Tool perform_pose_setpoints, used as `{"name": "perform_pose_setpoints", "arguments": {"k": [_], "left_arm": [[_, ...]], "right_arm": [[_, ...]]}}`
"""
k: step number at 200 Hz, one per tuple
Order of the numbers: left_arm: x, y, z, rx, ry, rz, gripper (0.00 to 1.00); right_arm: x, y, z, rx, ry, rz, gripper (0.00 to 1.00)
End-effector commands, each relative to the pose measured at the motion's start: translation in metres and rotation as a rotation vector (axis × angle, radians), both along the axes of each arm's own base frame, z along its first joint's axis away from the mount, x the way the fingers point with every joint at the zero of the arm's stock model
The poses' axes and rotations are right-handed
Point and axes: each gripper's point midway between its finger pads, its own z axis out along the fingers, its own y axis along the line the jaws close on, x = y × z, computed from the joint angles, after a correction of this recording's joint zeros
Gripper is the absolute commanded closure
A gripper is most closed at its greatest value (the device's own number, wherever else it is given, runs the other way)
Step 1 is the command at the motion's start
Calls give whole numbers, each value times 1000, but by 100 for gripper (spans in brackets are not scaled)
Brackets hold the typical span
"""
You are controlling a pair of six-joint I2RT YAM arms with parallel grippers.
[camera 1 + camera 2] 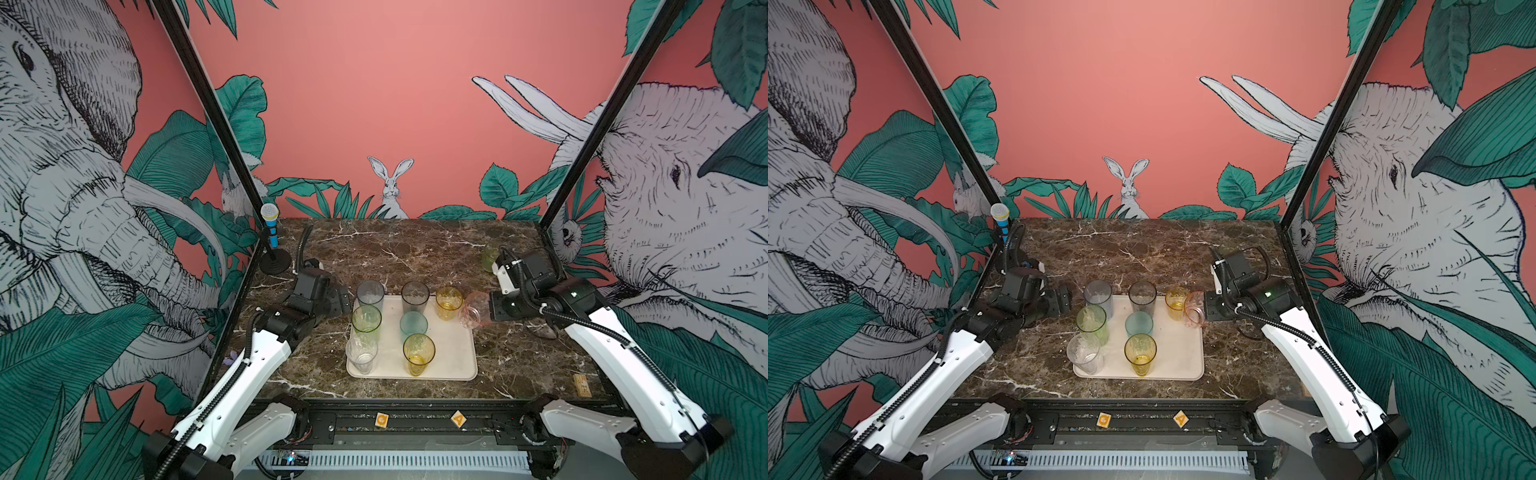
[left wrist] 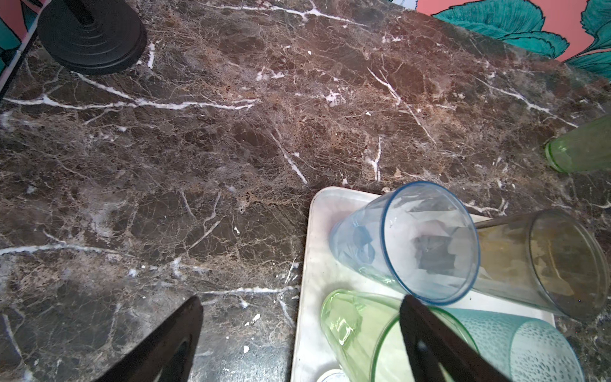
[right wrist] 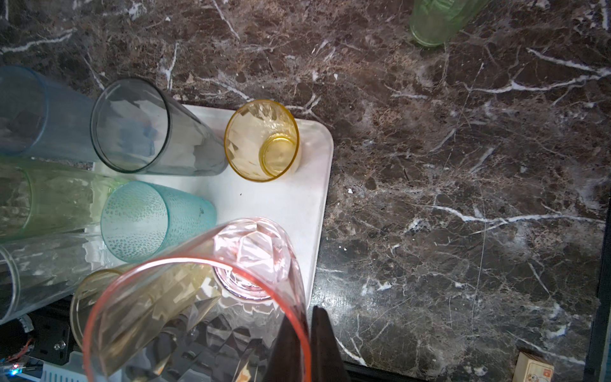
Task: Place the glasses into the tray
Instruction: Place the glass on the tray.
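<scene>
Both top views look down from above the front edge at the whole table, facing the back wall. Wrist cams sit close; both catch the tray.

We see a table of glossy brown marble with white veins. The tray looks like smooth, matt cream plastic. On it, the teal glass is frosted and dimpled, and the amber glass is shiny and faceted. Over the tray's edge, the pink glass is clear and faceted.

Count: glasses, 9; tray, 1; toy microphone, 1; lettered cubes on front rail, 2; wooden block on table, 1; robot arms, 2.
</scene>
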Motion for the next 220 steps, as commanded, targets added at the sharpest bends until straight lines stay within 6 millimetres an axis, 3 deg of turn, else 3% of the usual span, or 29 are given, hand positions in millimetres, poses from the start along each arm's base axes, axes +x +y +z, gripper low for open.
{"name": "perform_pose_setpoints", "arguments": {"k": [1,37,140,220], "left_arm": [[-5,3,-2,-25,2,19,7],[-7,3,-2,-28,-2,20,7],[-7,3,-6,-24,9,18,7],[-8,5,-9,-10,17,20,6]], "right_arm": [[-2,3,-2,-2,-16,-20,98],[-5,14,-18,-26,-32,-10,98],[2,41,-86,-56,12,-3,98],[13,49,-116,-103,59,-6,99]]}}
